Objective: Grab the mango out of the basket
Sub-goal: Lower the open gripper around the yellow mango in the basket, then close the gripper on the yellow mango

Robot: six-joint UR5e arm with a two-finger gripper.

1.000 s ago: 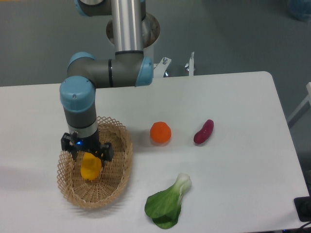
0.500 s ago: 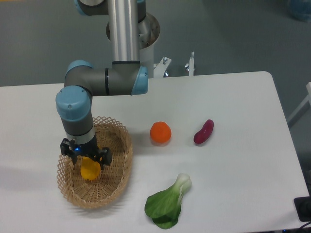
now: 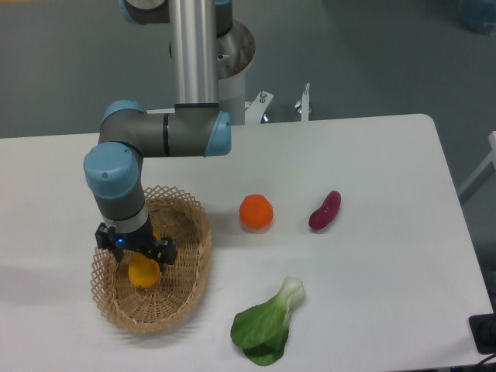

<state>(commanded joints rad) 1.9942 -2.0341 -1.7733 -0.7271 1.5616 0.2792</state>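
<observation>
A single fixed camera looks down steeply on the white bench from its near side, set high and well back, facing the arm's base at the far edge. It takes in almost the whole top, cropping the near edge and the left end, with grey floor beyond the far and right edges. There is no second view.

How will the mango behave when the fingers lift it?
The mango looks smooth and rounded, so it may slip or turn in the grip. It seems firm, unlikely to sag. The light basket might shift.
</observation>
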